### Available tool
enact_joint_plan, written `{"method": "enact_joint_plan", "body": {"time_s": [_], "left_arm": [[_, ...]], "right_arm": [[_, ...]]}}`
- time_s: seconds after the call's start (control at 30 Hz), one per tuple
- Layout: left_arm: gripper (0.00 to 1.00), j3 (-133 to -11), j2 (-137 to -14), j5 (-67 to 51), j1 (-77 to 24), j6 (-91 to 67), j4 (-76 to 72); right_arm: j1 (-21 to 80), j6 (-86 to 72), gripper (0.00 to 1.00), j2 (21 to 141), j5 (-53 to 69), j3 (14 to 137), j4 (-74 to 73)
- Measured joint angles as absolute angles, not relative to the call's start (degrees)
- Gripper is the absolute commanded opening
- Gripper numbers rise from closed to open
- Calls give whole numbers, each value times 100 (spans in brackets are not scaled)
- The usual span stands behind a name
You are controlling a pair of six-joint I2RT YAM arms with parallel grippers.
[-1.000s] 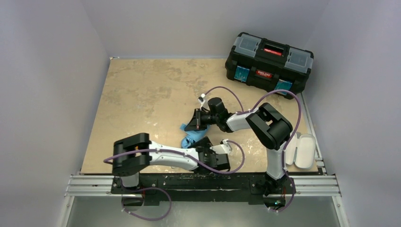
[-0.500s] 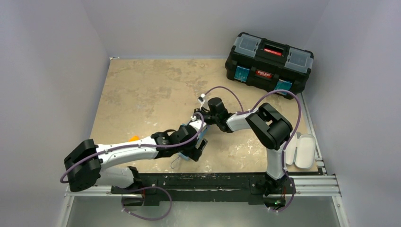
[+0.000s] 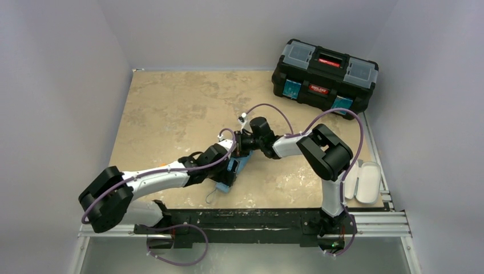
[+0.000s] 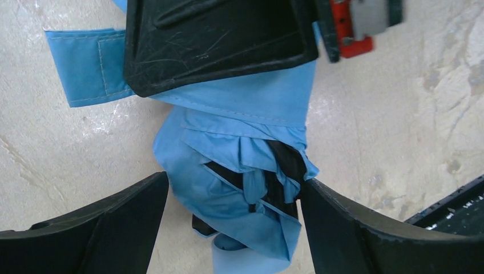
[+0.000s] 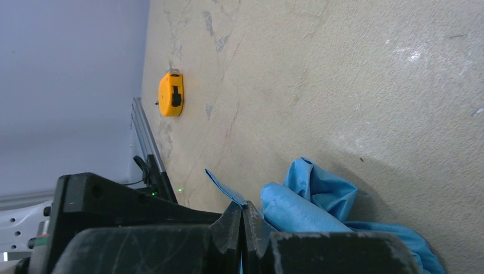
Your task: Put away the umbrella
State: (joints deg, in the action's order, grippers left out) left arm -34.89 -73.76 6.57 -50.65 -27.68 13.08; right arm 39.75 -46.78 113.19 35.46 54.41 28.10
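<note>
A: Where is the umbrella (image 3: 230,170)?
B: Lying folded on the bench (image 3: 171,108), near the front edge, between the two tools. Blue canopy bunched, black lining showing in the folds (image 4: 274,177).

A: State of the left tool (image 4: 234,214)?
B: Released. Its two fingers stand apart on either side of the bundled canopy, one finger just at the cloth's edge.

A: The right tool (image 5: 242,228)?
B: Clenched on the umbrella. Its tips meet with a fold of blue fabric pinched between them.

A: Containers?
B: A black toolbox (image 3: 324,74) at the far right corner, lid down, contents not visible. A pale oblong case (image 3: 364,181) lies open by the right rail; I cannot tell what is in it.

A: Anything else on the bench?
B: An orange tape measure (image 5: 171,94), well apart from the umbrella, toward the left side.
</note>
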Motion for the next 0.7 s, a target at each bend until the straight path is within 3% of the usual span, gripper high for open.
{"method": "enact_joint_plan", "body": {"time_s": [0.1, 0.2, 0.27, 0.37, 0.4, 0.7], "left_arm": [[76, -3411, -7559, 609, -4991, -2773, 1155], [63, -3376, -7787, 585, -4991, -2744, 864], [46, -3367, -7843, 574, -4989, -2746, 749], [8, -3352, -7988, 589, -4989, -2755, 480], [0, -3352, -8027, 582, -4989, -2751, 392], [0, -3723, -8189, 1339, -5448, -2711, 860]], "right_arm": [[3975, -4641, 0, 11319, 3544, 5474, 2762], [3975, -4604, 0, 11321, 3540, 5509, 2720], [3972, -4591, 0, 11323, 3520, 5524, 2716], [3962, -4550, 0, 11323, 3439, 5561, 2727], [3951, -4539, 0, 11323, 3415, 5579, 2731], [3909, -4453, 0, 11288, 3514, 5765, 2329]]}}
